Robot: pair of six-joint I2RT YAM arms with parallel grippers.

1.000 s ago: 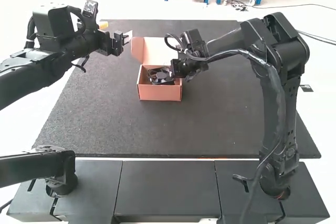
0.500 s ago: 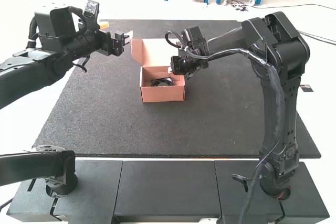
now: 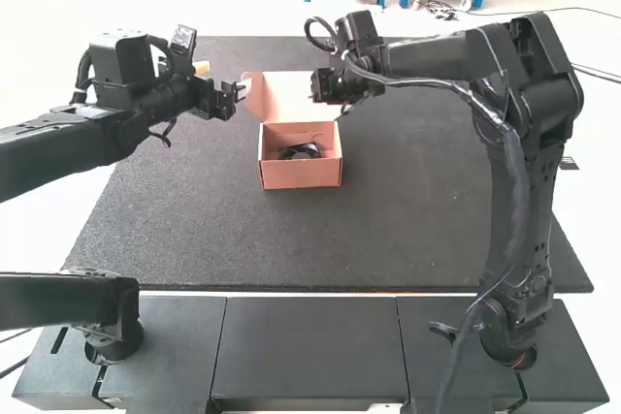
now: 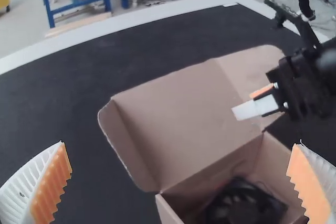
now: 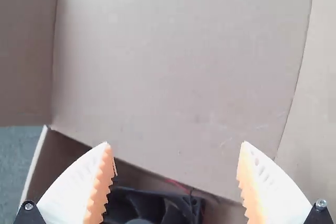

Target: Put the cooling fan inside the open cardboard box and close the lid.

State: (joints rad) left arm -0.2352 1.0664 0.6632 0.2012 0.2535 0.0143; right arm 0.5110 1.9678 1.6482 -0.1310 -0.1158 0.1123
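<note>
The fan [image 3: 300, 152] sits in the box [image 3: 301, 172], just below my spread right end effector [image 3: 324, 86]. My left end effector [image 3: 231, 99] is spread too. The lid [image 3: 279, 96] is light, bendy card; I'd push its top edge.

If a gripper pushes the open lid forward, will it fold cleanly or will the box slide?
The lid looks like thin cardboard creased along the back wall, so it should probably hinge over rather than flop. The cardboard box is small and holds only the fan, so it is likely light and may slide on the mat.
</note>
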